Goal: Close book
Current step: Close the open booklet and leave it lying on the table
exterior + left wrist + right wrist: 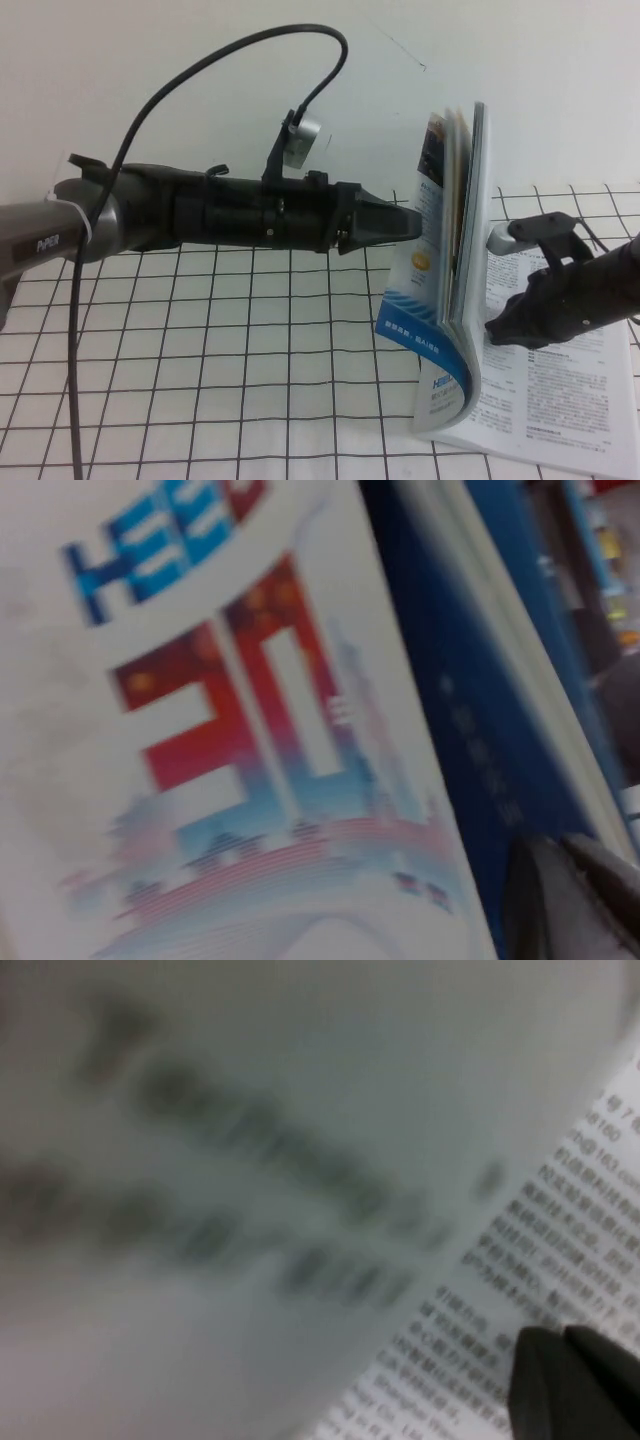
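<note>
Book (560, 400) laid half-open on tabletop (200, 350), cover (428, 270) raised upright. Left gripper (405, 222) stretched level, jaws clenched, pressed against cover. Right gripper (497, 328) angled low behind raised cover, jaws clenched.

Left end effector (408, 224), right end effector (497, 328) — flanking raised book (432, 270).

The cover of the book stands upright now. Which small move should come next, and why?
Probably draw the right tool back to the right. It lies over the flat pages, at the inner side of the upright cover, so it seems to block the fall. The left tool presses on the cover's outside.
</note>
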### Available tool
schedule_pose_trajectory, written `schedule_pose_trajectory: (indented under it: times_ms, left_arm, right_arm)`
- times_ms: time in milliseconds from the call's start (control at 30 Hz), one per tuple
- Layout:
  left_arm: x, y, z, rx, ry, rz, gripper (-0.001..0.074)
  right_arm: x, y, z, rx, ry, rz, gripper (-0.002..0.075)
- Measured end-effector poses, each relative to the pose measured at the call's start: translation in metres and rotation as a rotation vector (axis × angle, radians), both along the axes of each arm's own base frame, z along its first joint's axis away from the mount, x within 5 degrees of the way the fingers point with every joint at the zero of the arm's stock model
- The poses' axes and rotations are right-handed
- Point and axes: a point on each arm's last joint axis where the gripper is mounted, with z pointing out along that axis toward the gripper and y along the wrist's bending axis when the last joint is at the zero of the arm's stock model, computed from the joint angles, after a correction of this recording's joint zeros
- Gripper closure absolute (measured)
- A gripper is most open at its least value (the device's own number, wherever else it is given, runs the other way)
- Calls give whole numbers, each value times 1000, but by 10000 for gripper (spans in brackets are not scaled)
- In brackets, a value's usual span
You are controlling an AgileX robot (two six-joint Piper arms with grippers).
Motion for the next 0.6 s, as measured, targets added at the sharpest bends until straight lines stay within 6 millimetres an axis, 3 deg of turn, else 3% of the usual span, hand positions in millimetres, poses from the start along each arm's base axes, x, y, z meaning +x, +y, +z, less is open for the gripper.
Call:
schedule_pose_trajectory:
  times_ms: [100, 300, 600]
  left_arm:
    - [-2, -2, 4, -39, -4, -20, 738]
    - [-4, -3, 8, -50, 8, -20, 738]
    - [-13, 0, 43, -81, -37, -16, 738]
  right_arm:
    - [-7, -2, 11, -21, 4, 26, 729]
    - [-18, -11, 58, -108, -96, 63, 729]
    - [-50, -43, 118, -412, -172, 111, 729]
